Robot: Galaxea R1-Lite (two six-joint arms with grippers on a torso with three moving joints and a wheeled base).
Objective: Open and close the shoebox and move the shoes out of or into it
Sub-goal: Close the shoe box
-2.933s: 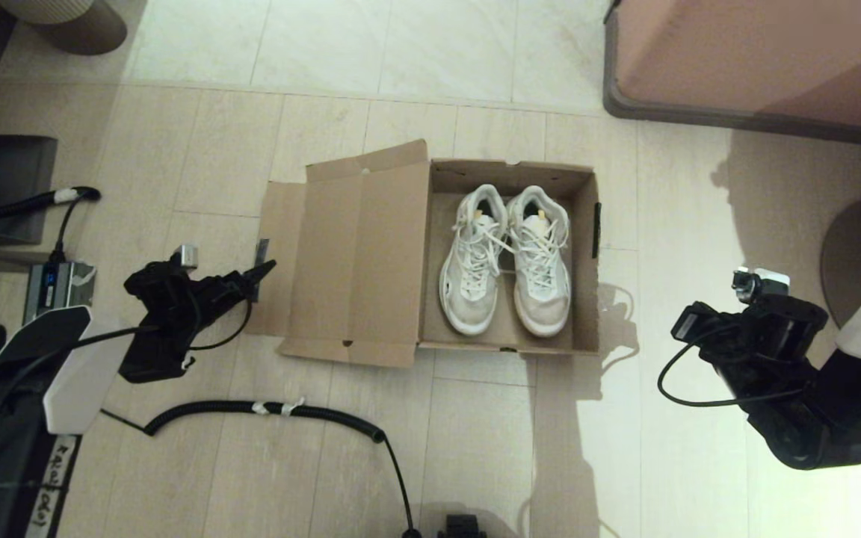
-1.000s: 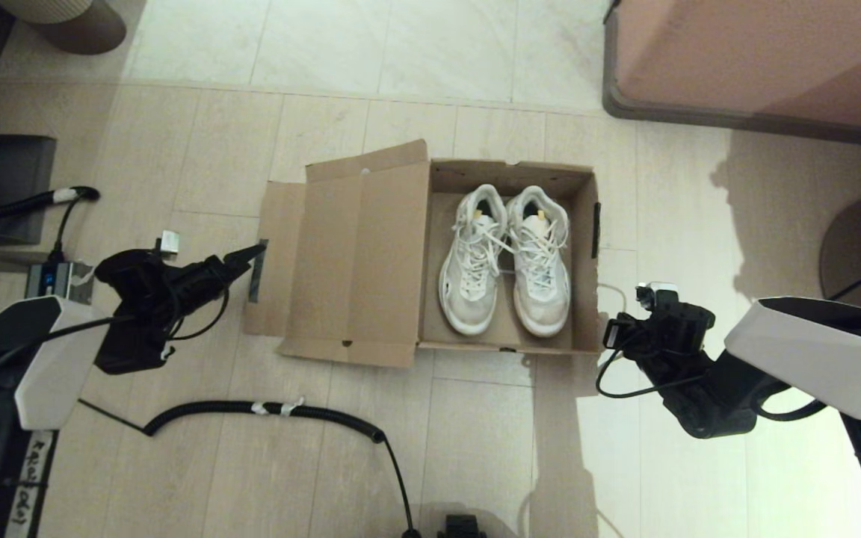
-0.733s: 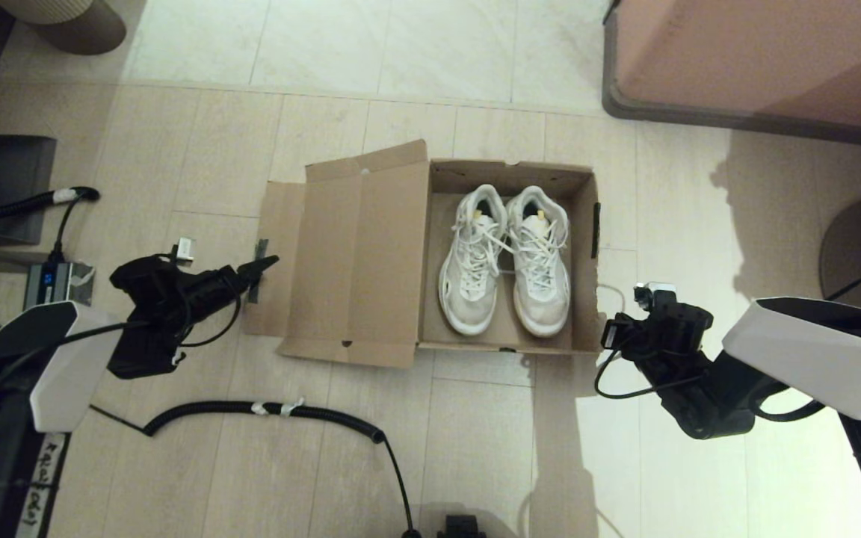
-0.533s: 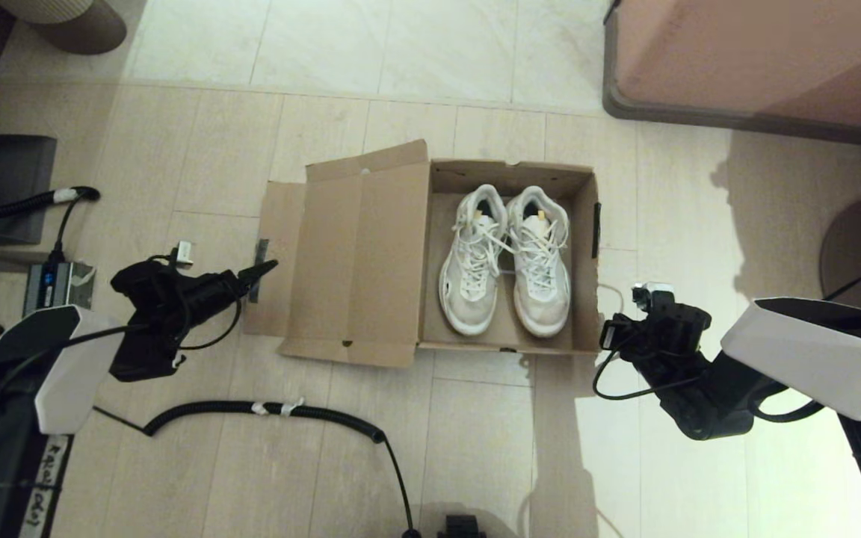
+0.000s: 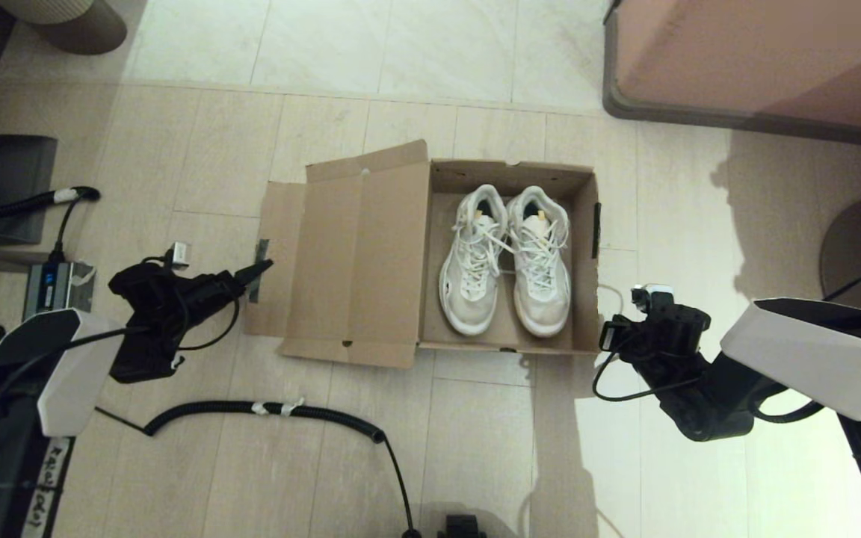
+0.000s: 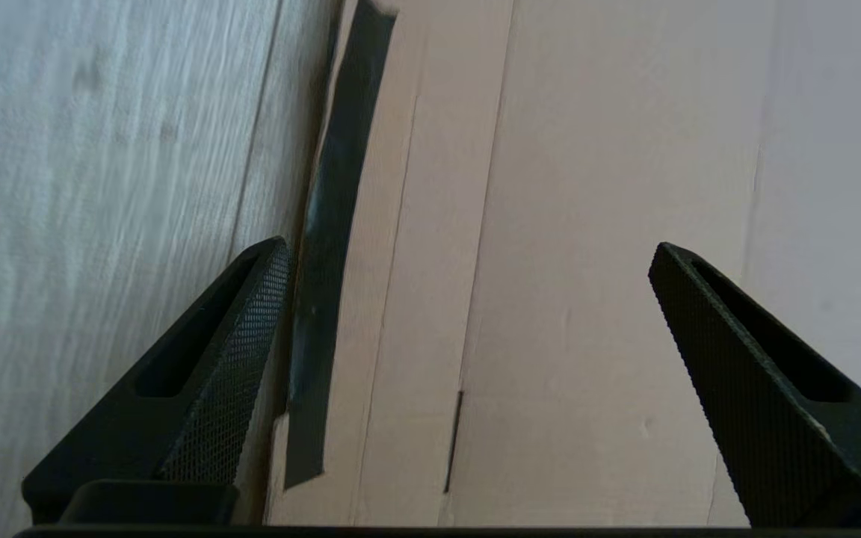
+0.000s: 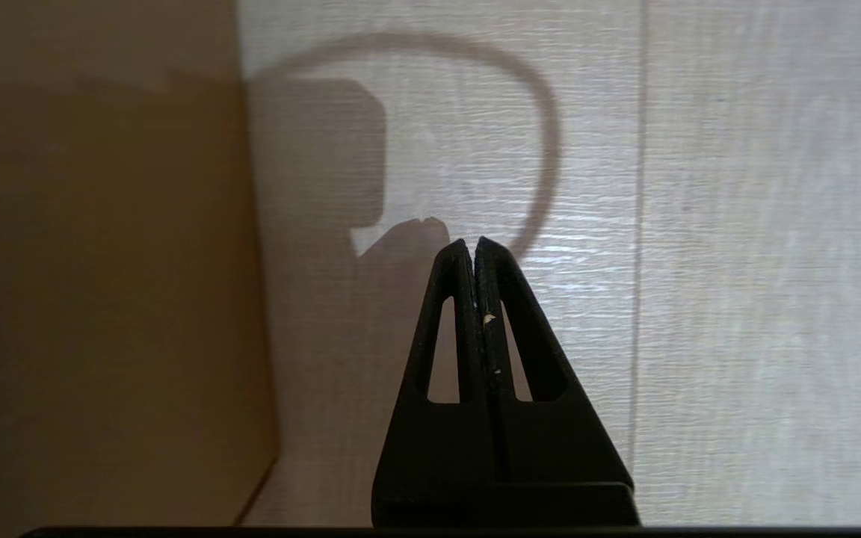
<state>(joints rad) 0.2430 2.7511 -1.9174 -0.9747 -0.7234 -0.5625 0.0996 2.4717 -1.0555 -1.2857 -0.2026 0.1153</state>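
The shoebox (image 5: 505, 258) sat open on the floor (image 5: 475, 448), lid (image 5: 348, 261) folded flat to its left, both shoes (image 5: 505, 258) side by side inside. The left claw (image 5: 258, 270) was spread wide at the lid's outer flap, by the dark tape (image 6: 333, 246). The right claw (image 7: 471, 243) was pinched shut on nothing, low beside the box's right wall.
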